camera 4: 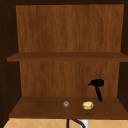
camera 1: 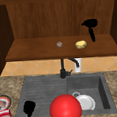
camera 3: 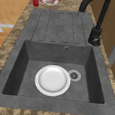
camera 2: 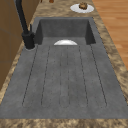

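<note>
Hovering my right hand [camera 1: 90, 24] inside the wooden cabinet, fingers relaxed, grasping nothing; small yellow rounded lump [camera 1: 80, 44] sits just below-left of it. Left hand [camera 1: 29, 108] idles low.

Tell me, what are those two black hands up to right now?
Right hand up in the cabinet, above and right of the yellow lump on the shelf, not touching. Left hand low over the drainboard. Red ball in the foreground.
</note>
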Controlling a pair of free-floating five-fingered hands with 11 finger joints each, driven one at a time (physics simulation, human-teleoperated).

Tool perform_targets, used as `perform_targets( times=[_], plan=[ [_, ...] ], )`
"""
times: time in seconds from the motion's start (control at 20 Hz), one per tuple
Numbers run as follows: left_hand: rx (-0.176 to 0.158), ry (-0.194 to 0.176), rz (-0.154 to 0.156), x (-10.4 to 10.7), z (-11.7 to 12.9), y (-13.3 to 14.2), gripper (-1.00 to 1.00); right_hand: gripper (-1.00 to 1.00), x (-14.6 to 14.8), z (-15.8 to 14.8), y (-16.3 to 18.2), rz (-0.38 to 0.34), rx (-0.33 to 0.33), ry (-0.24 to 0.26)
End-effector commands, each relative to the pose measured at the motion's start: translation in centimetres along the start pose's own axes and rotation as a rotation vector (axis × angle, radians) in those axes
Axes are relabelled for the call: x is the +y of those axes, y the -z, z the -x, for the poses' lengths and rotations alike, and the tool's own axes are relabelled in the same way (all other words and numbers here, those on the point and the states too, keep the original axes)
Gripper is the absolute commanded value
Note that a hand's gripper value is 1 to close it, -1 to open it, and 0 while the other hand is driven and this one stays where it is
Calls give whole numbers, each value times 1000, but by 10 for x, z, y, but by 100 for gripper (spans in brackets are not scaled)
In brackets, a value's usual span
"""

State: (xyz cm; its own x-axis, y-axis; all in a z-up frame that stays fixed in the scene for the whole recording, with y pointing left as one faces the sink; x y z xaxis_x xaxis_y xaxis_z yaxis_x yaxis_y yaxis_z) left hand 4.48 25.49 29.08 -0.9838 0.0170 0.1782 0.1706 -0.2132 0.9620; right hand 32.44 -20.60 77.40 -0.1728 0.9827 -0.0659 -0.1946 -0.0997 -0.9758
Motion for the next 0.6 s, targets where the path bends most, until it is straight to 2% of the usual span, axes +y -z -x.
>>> perform_targets(
  times=[0.0,0.55],
  plan=[
    [0,0,0,0,0,0,0,-100,1,-5,-31,21,-7,39],
    [0,0,0,0,0,0,0,-100,19,-23,-116,120,-1,14]
  ],
)
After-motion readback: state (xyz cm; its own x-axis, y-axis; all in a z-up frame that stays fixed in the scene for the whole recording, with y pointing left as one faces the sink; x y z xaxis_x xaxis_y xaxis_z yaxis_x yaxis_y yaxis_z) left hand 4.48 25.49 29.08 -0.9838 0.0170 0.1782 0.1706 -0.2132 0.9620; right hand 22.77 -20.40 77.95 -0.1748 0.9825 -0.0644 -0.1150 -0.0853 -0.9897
